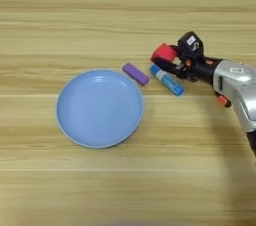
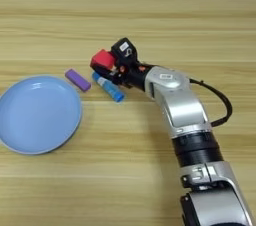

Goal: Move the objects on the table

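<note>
Right arm stretched forward-left; end effector point(image 2: 106, 65) clamping red cube point(image 2: 102, 60).

black two-fingered gripper point(image 2: 106, 68) grips the small red cube point(image 2: 102, 60) just right of the flat purple bar point(image 2: 78, 80), above the blue glue-stick tube point(image 2: 108, 88).

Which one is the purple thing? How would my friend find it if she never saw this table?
Find the big round blue plate on the wooden table. Just past its upper right rim lies the flat purple bar, lying on a slant and apart from the plate. It is the only purple thing: the blue glue stick to its right is round, and the red cube is by the gripper.
</note>
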`<action>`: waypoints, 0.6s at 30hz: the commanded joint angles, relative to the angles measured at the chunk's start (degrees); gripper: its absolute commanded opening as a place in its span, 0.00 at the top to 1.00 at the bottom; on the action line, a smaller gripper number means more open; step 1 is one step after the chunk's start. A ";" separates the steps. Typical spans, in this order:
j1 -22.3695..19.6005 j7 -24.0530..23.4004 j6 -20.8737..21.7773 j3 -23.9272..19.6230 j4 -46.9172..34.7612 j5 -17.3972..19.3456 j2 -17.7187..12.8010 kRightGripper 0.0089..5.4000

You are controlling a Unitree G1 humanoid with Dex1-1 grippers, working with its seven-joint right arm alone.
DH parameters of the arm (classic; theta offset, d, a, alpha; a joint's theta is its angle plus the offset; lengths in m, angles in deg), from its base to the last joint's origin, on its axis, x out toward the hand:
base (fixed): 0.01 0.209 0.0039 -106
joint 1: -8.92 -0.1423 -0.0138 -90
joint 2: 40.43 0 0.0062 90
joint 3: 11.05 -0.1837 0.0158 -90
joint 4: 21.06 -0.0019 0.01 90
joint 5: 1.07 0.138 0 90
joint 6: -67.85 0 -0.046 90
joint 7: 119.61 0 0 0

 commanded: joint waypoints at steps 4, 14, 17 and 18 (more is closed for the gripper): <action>-4.15 -0.83 -0.21 3.15 -5.14 0.82 2.98 0.58; -4.14 -0.89 -1.37 8.81 -6.06 -0.02 7.24 0.58; -4.11 -0.87 -1.25 10.28 -5.36 -0.46 8.06 0.58; -4.02 -0.87 -1.19 10.90 -5.03 -0.68 8.36 0.58</action>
